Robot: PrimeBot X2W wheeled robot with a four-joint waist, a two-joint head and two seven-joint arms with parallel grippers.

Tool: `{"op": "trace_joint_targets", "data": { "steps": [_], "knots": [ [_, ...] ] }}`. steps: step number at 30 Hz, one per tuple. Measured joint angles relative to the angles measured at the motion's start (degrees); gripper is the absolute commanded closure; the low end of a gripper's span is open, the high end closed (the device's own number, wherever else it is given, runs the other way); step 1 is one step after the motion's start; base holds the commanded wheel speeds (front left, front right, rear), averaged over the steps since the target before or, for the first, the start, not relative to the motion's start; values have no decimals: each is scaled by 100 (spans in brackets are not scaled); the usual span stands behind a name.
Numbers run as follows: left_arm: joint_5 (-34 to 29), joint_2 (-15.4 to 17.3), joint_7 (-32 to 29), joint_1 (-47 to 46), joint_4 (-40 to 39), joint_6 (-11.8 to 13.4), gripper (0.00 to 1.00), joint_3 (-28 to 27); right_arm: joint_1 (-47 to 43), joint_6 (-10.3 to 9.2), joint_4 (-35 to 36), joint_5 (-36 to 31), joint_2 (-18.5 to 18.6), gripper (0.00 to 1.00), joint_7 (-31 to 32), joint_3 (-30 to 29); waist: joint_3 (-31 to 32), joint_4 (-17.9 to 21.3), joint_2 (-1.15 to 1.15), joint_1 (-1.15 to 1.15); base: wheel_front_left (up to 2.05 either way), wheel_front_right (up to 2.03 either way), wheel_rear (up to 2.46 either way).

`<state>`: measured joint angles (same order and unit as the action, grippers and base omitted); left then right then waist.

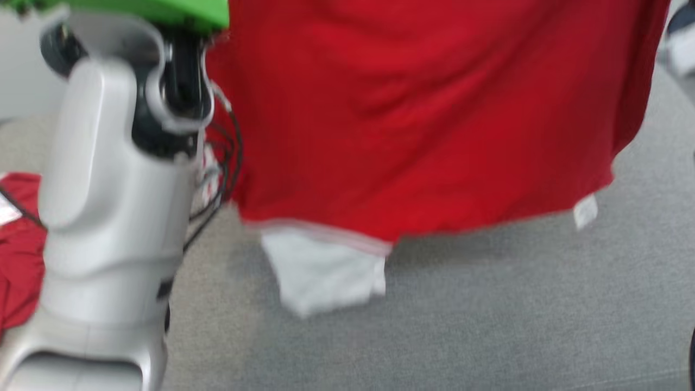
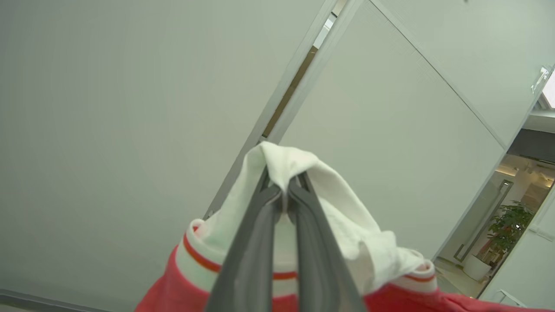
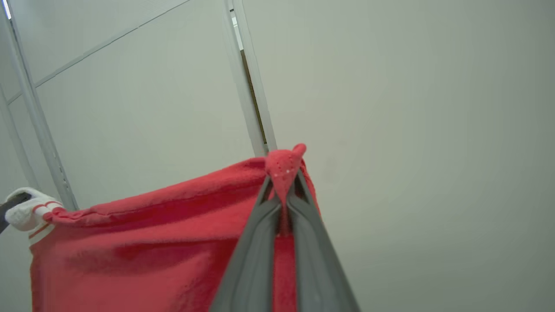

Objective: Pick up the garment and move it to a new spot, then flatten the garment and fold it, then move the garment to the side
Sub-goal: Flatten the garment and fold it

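1. red cloth [image 1: 19,244]: far left edge, low, partly hidden by the arm.
2. left forearm [image 1: 108,217]: pale, upright, just right of the cloth.
3. garment [image 1: 423,119]: red, hanging spread in the air above the grey surface [image 1: 516,315]; white part [image 1: 326,271] dangles below its hem; small white label [image 1: 585,210] at lower right.
4. left gripper [image 2: 284,182]: jaws pressed together, pinching the garment's white, red-striped trim.
5. right gripper [image 3: 284,184]: jaws pressed together, pinching a red corner of the garment.
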<state>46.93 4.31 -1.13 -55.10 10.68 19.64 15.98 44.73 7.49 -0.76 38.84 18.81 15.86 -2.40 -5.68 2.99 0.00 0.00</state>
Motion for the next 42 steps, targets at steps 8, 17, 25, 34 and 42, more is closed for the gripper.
{"op": "trace_joint_targets", "data": {
  "steps": [8,17,25,34,42],
  "knots": [
    [-65,-134,845,-2710,2003,-182,100,-103,2694,5,-2280,-80,595,100,-1568,668,-1158,85,0,0,0,0,0],
    [236,-168,1585,-3665,3417,-570,100,213,3611,7,-3858,474,676,100,-2936,1624,-2183,110,0,2,0,0,0],
    [257,-159,1608,-2412,3206,-723,100,338,2520,5,-4166,1166,723,100,-3081,2499,-2429,-45,0,1,0,0,0],
    [-355,-136,1616,-207,3055,-1216,100,411,802,5,-4113,1830,821,100,-3091,3373,-1847,-170,0,0,0,0,0],
    [-458,330,1417,1381,3393,-1857,100,689,-174,5,-3929,2231,1214,100,-2795,4685,-1064,-234,0,0,0,0,0]
  ]
}}
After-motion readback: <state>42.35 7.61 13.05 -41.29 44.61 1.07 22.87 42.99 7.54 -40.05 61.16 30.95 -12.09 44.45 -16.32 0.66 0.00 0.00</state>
